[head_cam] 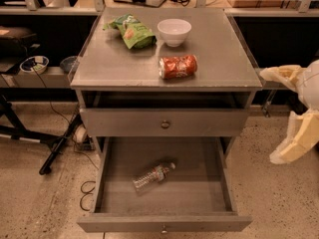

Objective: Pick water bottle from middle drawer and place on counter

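The water bottle lies on its side on the floor of the open middle drawer, near the middle, with its cap pointing to the back right. The counter is the grey top of the cabinet above it. My gripper hangs in the air to the right of the cabinet, level with the closed upper drawer. Its two cream fingers are spread apart and hold nothing. It is well away from the bottle.
On the counter are a green chip bag, a white bowl and a red-orange soda can on its side. The upper drawer front is closed. Cables and a black stand leg lie on the floor at left.
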{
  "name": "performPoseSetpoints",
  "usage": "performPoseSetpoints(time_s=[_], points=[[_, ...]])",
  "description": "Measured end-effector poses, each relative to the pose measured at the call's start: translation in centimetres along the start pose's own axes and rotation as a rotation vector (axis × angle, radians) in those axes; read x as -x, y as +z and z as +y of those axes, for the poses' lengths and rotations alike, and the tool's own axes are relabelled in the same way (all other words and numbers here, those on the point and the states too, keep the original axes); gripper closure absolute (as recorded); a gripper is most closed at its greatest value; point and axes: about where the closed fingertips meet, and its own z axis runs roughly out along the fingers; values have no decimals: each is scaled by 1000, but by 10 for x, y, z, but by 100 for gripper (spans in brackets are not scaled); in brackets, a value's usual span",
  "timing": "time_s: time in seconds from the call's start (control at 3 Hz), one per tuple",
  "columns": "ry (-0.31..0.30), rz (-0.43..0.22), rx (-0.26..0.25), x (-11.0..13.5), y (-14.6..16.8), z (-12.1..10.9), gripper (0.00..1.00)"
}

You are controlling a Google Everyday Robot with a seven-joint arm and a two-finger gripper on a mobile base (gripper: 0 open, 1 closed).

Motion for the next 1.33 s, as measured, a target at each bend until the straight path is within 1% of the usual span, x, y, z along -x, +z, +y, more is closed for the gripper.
performPoseSetpoints(time_s=[0.33,0.67,1.0,1.33], points=[[4,11,-4,-2,2,1,0],[29,68,-27,-15,12,8,0],[53,61,22,-41,44,17,0],[53,26,107,-61,79,18,0]])
